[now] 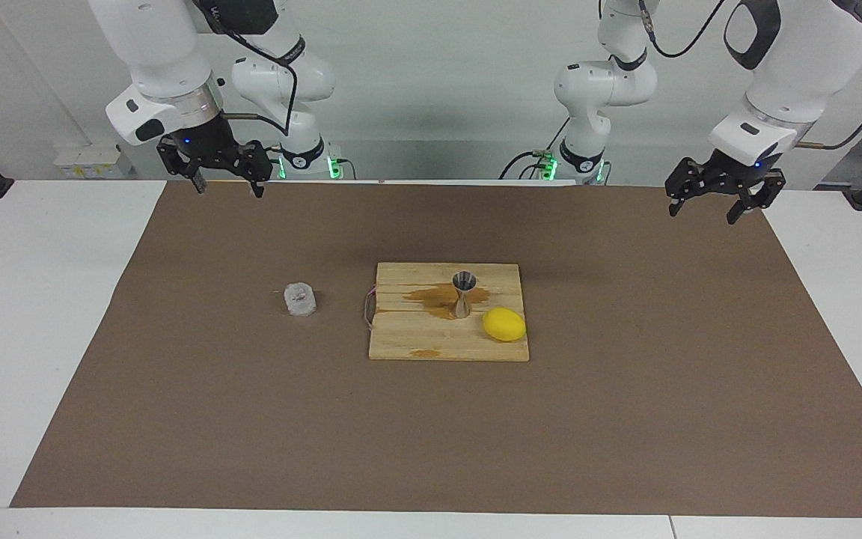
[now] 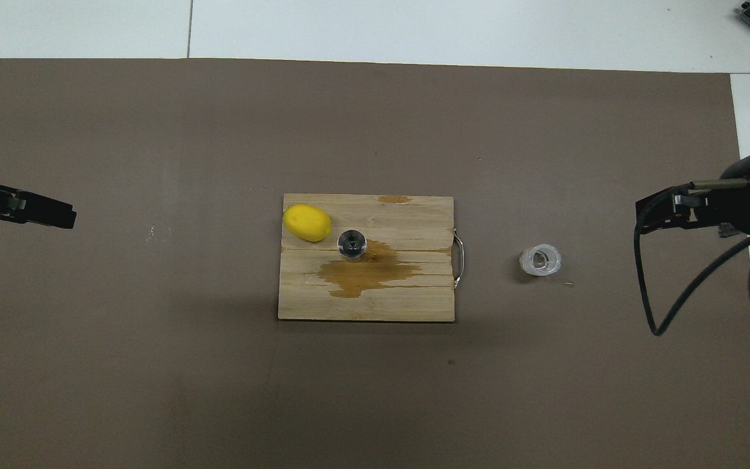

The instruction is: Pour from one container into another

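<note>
Jaws apart on both: right gripper (image 1: 224,186) up over mat's robot-side edge, left gripper (image 1: 715,206) likewise at its own end, both empty. Glass tumbler (image 1: 300,299) upright on brown mat (image 1: 625,389), toward right arm's end. Steel jigger (image 1: 463,294) upright on wooden board (image 1: 416,340), amid brown spill (image 1: 431,297), lemon (image 1: 504,324) just beside.
</note>
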`<action>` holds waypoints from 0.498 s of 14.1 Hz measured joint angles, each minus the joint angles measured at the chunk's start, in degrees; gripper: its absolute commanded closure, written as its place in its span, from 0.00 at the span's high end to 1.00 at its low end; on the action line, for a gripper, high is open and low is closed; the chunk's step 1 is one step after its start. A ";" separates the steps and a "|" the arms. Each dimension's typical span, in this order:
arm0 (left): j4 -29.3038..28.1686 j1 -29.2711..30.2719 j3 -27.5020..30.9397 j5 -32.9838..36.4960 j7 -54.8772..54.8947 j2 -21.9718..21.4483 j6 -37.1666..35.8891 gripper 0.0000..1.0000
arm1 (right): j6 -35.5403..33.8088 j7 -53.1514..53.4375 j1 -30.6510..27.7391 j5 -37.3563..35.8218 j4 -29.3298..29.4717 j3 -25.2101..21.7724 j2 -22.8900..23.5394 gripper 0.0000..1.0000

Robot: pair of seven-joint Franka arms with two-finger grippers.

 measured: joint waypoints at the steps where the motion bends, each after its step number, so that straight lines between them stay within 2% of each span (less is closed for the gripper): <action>1: 0.00 0.00 0.00 0.00 -0.07 0.00 0.00 1.00 | 0.19 0.47 0.00 0.08 -0.43 0.00 -0.35 1.00; 7: 0.00 0.00 0.00 0.00 -0.13 0.00 0.00 1.00 | 3.42 0.62 0.00 0.71 -0.90 0.00 -0.68 1.00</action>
